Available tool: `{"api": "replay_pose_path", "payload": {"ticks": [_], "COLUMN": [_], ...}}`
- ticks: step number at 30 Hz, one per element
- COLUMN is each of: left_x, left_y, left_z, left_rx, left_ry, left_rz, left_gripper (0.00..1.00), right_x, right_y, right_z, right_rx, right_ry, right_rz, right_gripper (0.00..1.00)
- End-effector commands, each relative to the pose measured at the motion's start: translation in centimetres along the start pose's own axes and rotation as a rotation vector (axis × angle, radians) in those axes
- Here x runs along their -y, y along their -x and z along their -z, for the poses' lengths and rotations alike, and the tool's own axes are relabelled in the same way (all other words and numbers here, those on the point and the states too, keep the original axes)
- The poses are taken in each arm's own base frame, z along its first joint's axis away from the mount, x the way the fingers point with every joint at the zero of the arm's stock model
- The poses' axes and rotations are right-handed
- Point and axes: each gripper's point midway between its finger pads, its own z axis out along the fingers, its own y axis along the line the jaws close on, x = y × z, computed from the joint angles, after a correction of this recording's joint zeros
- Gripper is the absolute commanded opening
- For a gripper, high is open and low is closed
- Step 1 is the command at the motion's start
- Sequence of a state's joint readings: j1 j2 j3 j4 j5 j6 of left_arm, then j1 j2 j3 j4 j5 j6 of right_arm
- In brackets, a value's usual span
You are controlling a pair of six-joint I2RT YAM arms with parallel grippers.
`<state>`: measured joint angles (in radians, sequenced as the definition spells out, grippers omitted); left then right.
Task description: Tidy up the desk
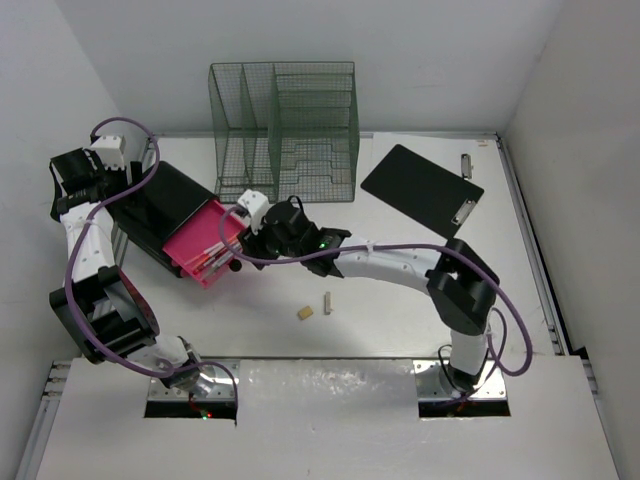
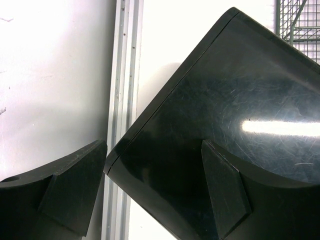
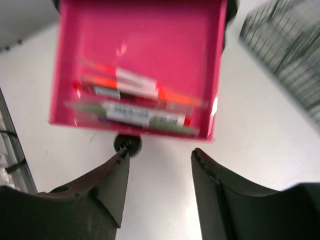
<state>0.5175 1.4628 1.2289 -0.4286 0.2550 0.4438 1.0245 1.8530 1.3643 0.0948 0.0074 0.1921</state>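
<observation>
The white desk (image 1: 400, 320) carries a black drawer box (image 1: 165, 205) at the left with its pink drawer (image 1: 208, 243) pulled out. The drawer (image 3: 150, 45) holds several pens and markers (image 3: 135, 107). My right gripper (image 1: 243, 237) is open and empty just in front of the drawer. In the right wrist view the gripper (image 3: 159, 152) has its left fingertip beside the drawer's black knob (image 3: 127, 144). My left gripper (image 1: 97, 192) is open at the box's far left corner. In the left wrist view the gripper (image 2: 154, 145) straddles the corner of the box (image 2: 225, 100).
A green wire mesh file rack (image 1: 285, 125) stands at the back. A black clipboard (image 1: 420, 188) lies at the back right, with a small clip (image 1: 466, 165) beyond it. Two small tan pieces (image 1: 305, 313) (image 1: 327, 303) lie mid-desk. Metal rails (image 2: 122, 75) edge the desk.
</observation>
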Motion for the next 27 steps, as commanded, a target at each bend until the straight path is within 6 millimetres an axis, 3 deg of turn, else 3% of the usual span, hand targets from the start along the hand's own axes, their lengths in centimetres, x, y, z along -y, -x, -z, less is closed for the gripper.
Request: {"api": "replay_pose_path", "payload": {"ticks": [1, 4, 8, 12, 16, 21, 27], "left_x": [0.6, 0.5, 0.4, 0.4, 0.5, 0.4, 0.4], "left_y": [-2.9, -3.0, -3.1, -3.2, -3.4, -3.8, -4.0], "left_z": [-0.6, -0.6, -0.8, -1.2, -1.4, -1.5, -1.8], "left_rx": [-0.105, -0.111, -0.112, -0.118, -0.125, -0.134, -0.141], "left_ry": [-0.02, -0.015, -0.012, -0.017, -0.023, -0.018, -0.021], "left_rz": [0.003, -0.003, -0.005, 0.003, 0.009, 0.0, 0.002], "left_gripper": [0.75, 0.75, 0.75, 0.75, 0.75, 0.75, 0.75], "right_x": [-1.3, -2.1, -3.1, -4.2, -4.7, -4.3, -4.1], "right_y": [-2.5, -3.0, -3.2, -4.6, -4.7, -4.5, -2.3], "right_z": [-0.6, -0.8, -0.7, -1.9, -3.7, -5.1, -5.5], "right_rx": [-0.045, -0.049, -0.032, -0.07, -0.077, -0.08, -0.006], "right_ry": [0.015, 0.048, 0.092, 0.134, 0.157, 0.126, 0.113], "right_rz": [-0.092, -0.097, -0.083, -0.095, -0.098, -0.116, -0.116], "right_gripper": [0.48, 0.46, 0.53, 0.53, 0.52, 0.5, 0.48]}}
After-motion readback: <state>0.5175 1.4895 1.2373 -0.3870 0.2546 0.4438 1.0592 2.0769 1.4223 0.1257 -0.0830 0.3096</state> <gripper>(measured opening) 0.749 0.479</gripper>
